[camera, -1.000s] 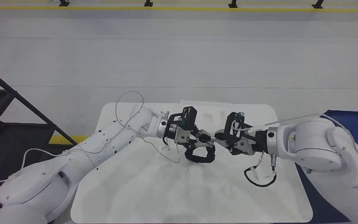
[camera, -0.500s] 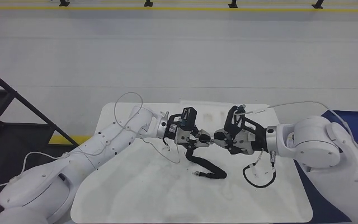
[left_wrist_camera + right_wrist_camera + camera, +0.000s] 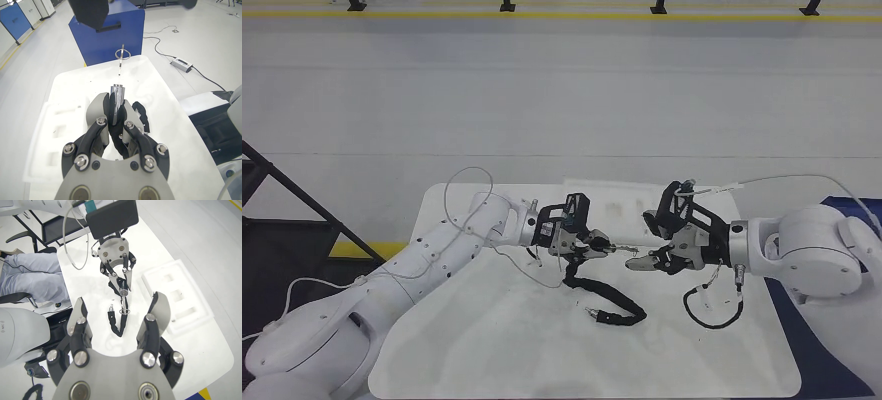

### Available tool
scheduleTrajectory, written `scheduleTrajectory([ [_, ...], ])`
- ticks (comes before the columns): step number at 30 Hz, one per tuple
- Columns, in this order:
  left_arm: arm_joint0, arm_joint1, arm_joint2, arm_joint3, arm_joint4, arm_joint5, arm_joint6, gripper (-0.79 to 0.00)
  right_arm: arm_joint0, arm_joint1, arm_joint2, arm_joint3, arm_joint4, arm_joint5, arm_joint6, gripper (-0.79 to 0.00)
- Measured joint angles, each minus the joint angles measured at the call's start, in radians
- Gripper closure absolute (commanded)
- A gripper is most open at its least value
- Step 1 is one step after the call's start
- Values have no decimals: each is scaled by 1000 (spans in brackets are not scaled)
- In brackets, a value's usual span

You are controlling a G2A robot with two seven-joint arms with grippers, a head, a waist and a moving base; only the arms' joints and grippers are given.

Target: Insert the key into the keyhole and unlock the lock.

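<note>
While left tool (image 3: pixel 115 101) clamps lock (image 3: pixel 118 91), key (image 3: pixel 120 66) protrudes

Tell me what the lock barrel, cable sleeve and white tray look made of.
The lock barrel looks like metal, likely chromed or polished steel: it is mirror-bright with sharp reflections. The cable sleeve looks like black woven fabric, matte and wrinkled; its core is hidden. The white tray is probably moulded foam: matte, with thick walls and soft-edged pockets.

L hand (image 3: pixel 125 290) grips lock (image 3: pixel 124 293) w/ key (image 3: pixel 123 302) in (R hand (image 3: pixel 120 300) agape).
</note>
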Motion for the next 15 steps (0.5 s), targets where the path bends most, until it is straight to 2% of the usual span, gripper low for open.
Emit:
scheduleTrajectory([
  [15,65,-27,15,59,145,-12,-77,0,-61,11,80,32,19,-69,-62,-785],
])
